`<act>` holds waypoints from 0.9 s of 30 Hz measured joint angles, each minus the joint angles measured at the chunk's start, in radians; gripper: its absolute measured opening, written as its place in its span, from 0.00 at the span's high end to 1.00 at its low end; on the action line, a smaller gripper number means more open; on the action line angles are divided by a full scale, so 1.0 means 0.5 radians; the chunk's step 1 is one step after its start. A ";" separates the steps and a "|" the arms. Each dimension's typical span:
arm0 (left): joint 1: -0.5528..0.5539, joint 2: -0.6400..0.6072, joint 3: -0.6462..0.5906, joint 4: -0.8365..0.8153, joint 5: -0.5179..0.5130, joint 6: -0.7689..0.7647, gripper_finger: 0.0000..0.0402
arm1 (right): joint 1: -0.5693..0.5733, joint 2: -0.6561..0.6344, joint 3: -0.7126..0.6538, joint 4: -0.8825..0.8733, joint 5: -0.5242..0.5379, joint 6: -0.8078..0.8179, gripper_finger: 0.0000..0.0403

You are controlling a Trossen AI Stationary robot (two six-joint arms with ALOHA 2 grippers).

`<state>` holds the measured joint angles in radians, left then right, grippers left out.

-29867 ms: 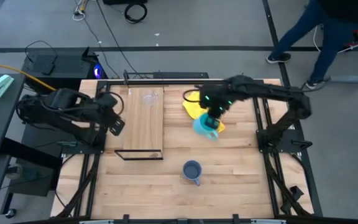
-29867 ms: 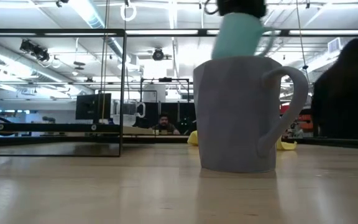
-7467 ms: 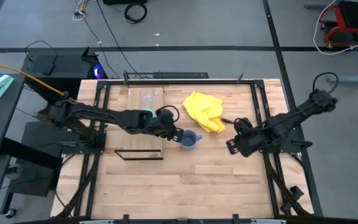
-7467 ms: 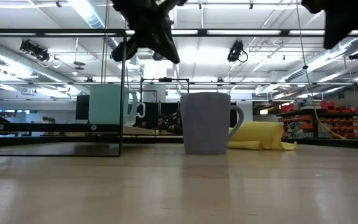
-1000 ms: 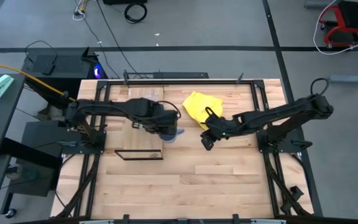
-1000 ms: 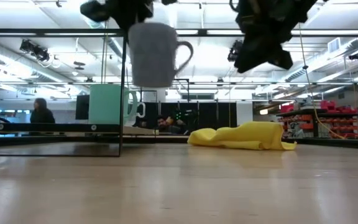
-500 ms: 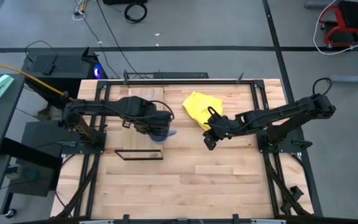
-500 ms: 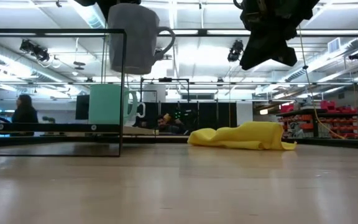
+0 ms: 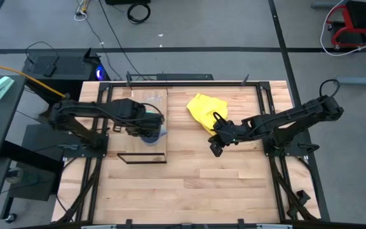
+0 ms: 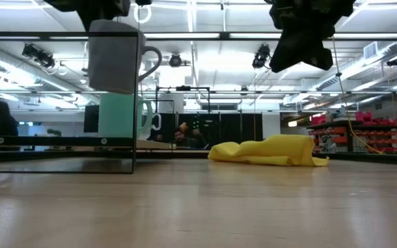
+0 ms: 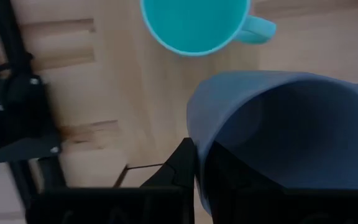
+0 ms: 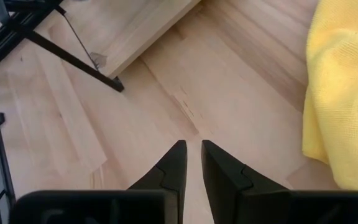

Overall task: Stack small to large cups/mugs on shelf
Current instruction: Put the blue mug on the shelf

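Observation:
My left gripper (image 9: 149, 130) is shut on the dark blue-grey mug (image 10: 114, 58), held in the air over the light-wood shelf (image 9: 135, 149). The cyan mug (image 10: 119, 117) stands upright on the shelf, below and just past the held mug; it also shows in the left wrist view (image 11: 194, 25). The clear glass cup (image 9: 152, 97) shows faintly at the shelf's far end. My right gripper (image 9: 215, 151) hovers part open and empty over the bare table, near the yellow cloth (image 9: 203, 109). My left gripper pinches the dark mug's wall at the rim (image 11: 194, 134), one finger outside (image 11: 185, 168) and one inside the mug. The fingers come from above, pointing down. The mug hangs upright and clear of the shelf, its handle (image 10: 151, 62) toward the table's right.
The shelf's thin black frame (image 9: 143, 158) stands at its near end and shows as a tall rectangle in the low view (image 10: 135, 103). The yellow cloth (image 10: 271, 150) lies right of the shelf. Bare tabletop (image 9: 202, 191) spreads across the near half.
My left gripper has carried the dark mug toward the table's left edge, from beside the shelf's right edge to over the shelf above the cyan mug. The mug has stayed upright and lifted. My right gripper has moved lower and opened partway.

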<state>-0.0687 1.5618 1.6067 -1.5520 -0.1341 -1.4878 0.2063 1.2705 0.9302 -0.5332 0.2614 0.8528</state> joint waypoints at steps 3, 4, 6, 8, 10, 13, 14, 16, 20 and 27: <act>-0.005 -0.061 -0.091 0.030 0.001 -0.020 0.94 | -0.013 0.000 0.000 0.014 0.006 0.000 0.86; -0.005 -0.078 -0.122 0.020 0.001 -0.009 0.94 | -0.025 0.000 0.000 0.018 0.006 -0.005 0.86; -0.003 -0.116 -0.198 0.025 0.003 0.024 0.94 | -0.050 0.000 0.000 0.019 0.006 -0.018 0.86; 0.004 -0.128 -0.256 0.085 0.000 0.070 0.94 | -0.081 0.000 0.000 0.019 0.006 -0.031 0.86; 0.010 -0.139 -0.320 0.102 0.001 0.133 0.94 | -0.102 0.000 0.000 0.019 0.008 -0.031 0.87; 0.030 -0.177 -0.391 0.220 0.003 0.306 0.94 | -0.118 0.000 0.000 0.020 0.006 -0.033 0.88; 0.038 -0.188 -0.410 0.260 0.005 0.343 0.94 | -0.120 0.000 0.000 0.020 0.006 -0.034 0.88; 0.070 -0.199 -0.443 0.248 0.002 0.393 0.94 | -0.128 0.000 0.000 0.019 0.006 -0.036 0.89; 0.110 -0.285 -0.526 0.311 0.031 0.513 0.94 | -0.138 0.001 0.000 0.020 0.001 -0.035 0.90; 0.122 -0.455 -0.708 0.478 0.097 0.591 0.94 | -0.139 0.001 0.000 0.034 -0.001 -0.031 0.92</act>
<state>-0.0074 1.3342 1.2529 -1.3130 -0.0857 -1.1921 0.1368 1.2709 0.9302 -0.5163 0.2611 0.8375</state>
